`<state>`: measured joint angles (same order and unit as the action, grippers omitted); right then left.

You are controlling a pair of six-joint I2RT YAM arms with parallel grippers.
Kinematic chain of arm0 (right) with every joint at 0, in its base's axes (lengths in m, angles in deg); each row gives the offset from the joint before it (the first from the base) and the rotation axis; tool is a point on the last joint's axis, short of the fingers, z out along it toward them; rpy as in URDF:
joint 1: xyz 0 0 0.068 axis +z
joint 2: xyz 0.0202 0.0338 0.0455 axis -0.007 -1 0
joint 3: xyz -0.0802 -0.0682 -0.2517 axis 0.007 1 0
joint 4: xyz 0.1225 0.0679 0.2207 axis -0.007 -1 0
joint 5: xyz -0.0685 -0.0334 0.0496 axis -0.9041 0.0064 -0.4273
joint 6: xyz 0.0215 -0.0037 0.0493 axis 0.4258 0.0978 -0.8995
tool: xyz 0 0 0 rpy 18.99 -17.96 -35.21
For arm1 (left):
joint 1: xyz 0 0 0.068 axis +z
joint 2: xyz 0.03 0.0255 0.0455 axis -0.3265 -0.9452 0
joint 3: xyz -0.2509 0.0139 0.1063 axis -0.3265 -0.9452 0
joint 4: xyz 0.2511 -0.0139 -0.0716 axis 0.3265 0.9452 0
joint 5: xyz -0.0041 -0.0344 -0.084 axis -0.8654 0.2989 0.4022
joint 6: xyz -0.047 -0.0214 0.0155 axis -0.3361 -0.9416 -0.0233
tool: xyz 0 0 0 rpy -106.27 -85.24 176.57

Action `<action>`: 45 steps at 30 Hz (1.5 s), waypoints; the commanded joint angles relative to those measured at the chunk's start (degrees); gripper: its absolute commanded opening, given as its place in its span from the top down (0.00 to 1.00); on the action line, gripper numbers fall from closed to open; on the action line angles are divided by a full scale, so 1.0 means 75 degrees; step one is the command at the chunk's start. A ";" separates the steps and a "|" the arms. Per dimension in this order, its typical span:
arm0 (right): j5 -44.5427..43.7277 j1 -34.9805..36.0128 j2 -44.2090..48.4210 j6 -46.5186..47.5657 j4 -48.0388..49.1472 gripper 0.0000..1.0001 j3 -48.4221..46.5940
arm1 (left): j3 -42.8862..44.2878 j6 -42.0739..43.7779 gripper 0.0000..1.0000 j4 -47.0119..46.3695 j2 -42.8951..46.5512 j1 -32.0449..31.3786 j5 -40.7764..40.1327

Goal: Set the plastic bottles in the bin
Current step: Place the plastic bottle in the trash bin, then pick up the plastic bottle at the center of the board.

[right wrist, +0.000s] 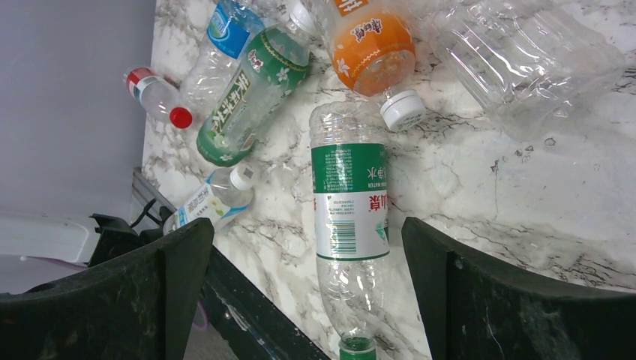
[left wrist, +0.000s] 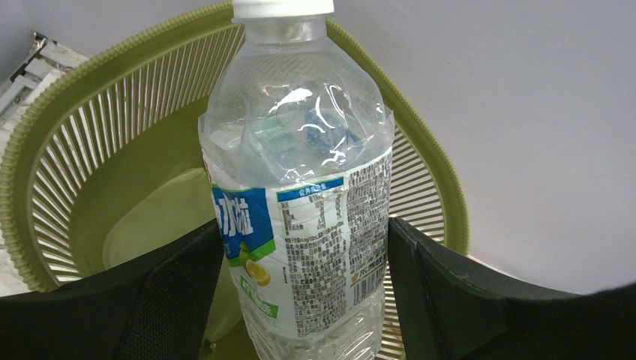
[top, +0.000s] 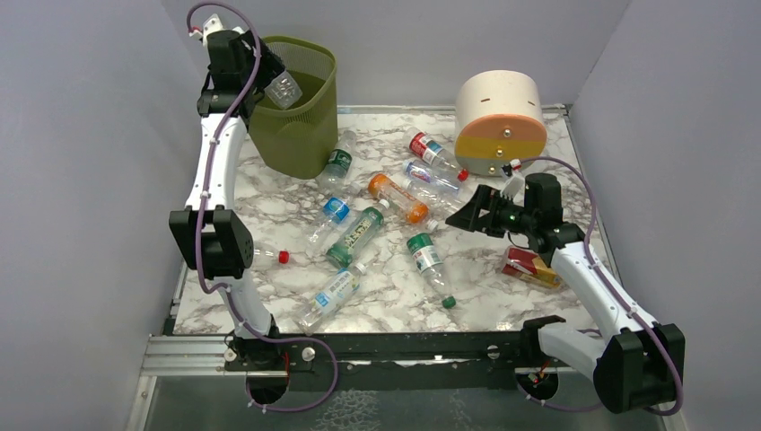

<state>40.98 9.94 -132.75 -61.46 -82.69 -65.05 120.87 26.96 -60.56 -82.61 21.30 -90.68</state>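
Gripping bottle over bin, left pincer; right pincer gaping, empty.

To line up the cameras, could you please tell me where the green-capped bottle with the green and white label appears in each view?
Top external: the green-capped bottle lies right of centre, cap toward the arm bases.
Left wrist: not in it.
Right wrist: the green-capped bottle fills the centre, cap at the bottom edge.
Shared landmark: the orange bottle, just beyond its base in both.
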 commanded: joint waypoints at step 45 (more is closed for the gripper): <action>0.0085 0.1122 -0.1883 0.0431 0.1260 0.01 0.0754 | -0.8931 -0.0907 0.01 -0.0879 0.7158 -0.2361 0.2810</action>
<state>44.61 16.52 -144.94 -58.55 -75.13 -58.80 62.84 23.84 -61.87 -37.23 5.56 -70.54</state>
